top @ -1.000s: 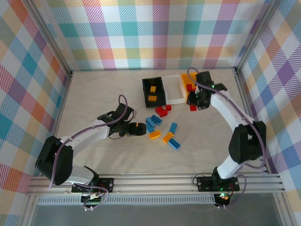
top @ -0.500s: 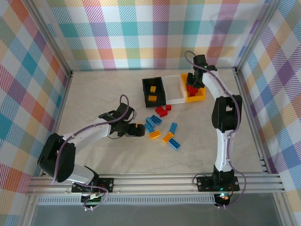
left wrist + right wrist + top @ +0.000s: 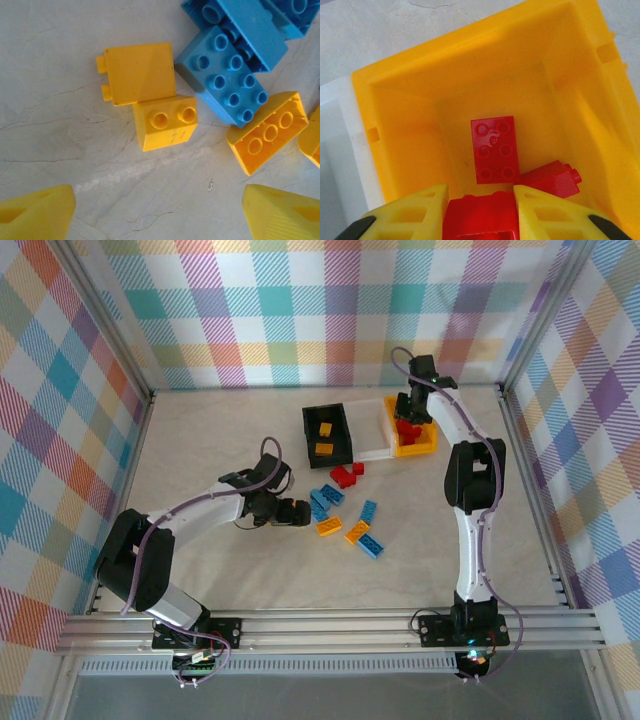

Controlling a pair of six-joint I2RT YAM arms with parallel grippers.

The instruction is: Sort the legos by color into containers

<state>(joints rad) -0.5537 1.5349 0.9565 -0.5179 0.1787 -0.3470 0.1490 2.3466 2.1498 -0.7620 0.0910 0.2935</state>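
Note:
My right gripper (image 3: pixel 480 200) is shut on a red lego (image 3: pixel 481 216) and hangs inside the mouth of the yellow-orange container (image 3: pixel 400 125), above two red legos (image 3: pixel 494 149) lying on its floor. From above, that gripper (image 3: pixel 410 418) is over the yellow-orange container (image 3: pixel 428 445). My left gripper (image 3: pixel 160 215) is open just above the table, its yellow fingers (image 3: pixel 37 212) wide apart, with two yellow legos (image 3: pixel 165 121) and a blue lego (image 3: pixel 225 80) ahead of it. In the top view it (image 3: pixel 293 512) sits at the left edge of the loose pile.
The black container (image 3: pixel 310 435) holds two yellow legos; the white container (image 3: pixel 372 451) stands between it and the yellow-orange one. Loose red legos (image 3: pixel 345 475), blue legos (image 3: pixel 325 498) and yellow legos (image 3: pixel 357 531) lie mid-table. Plaid walls ring the table.
My right gripper has carried the red lego to the yellow-orange container and lowered it. My left gripper has stayed almost still beside the pile.

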